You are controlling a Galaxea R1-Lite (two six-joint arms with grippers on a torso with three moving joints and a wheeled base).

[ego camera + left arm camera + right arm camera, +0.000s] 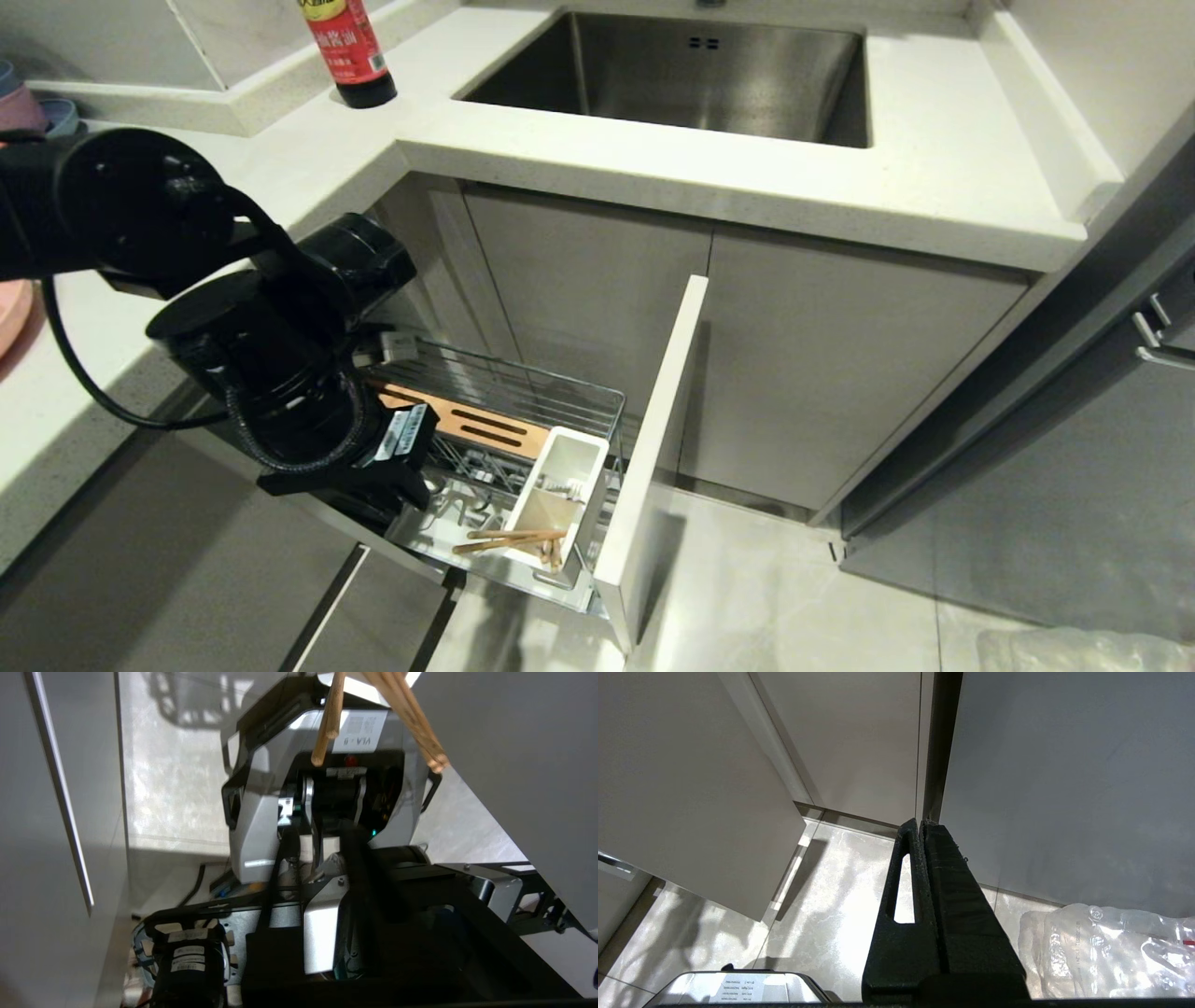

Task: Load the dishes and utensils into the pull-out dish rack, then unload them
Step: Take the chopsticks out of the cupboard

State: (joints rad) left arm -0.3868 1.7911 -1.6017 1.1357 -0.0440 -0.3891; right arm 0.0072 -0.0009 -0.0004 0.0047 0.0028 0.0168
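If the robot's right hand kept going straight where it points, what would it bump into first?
The right hand is shut, parked low, and points at the dark gap between two grey cabinet fronts, above the floor tiles. It would probably hit that cabinet edge first, though depth is hard to judge.

Pull-out dish rack: one, chrome wire.
Utensil caddy: one, white plastic.
Slotted wooden board: one.
Chopsticks: at least two in the head view; the left wrist view shows at least three stick ends, exact number unclear.
Sauce bottle: one.
Sink: one, steel.
Robot grippers: two, left gripper and right gripper.
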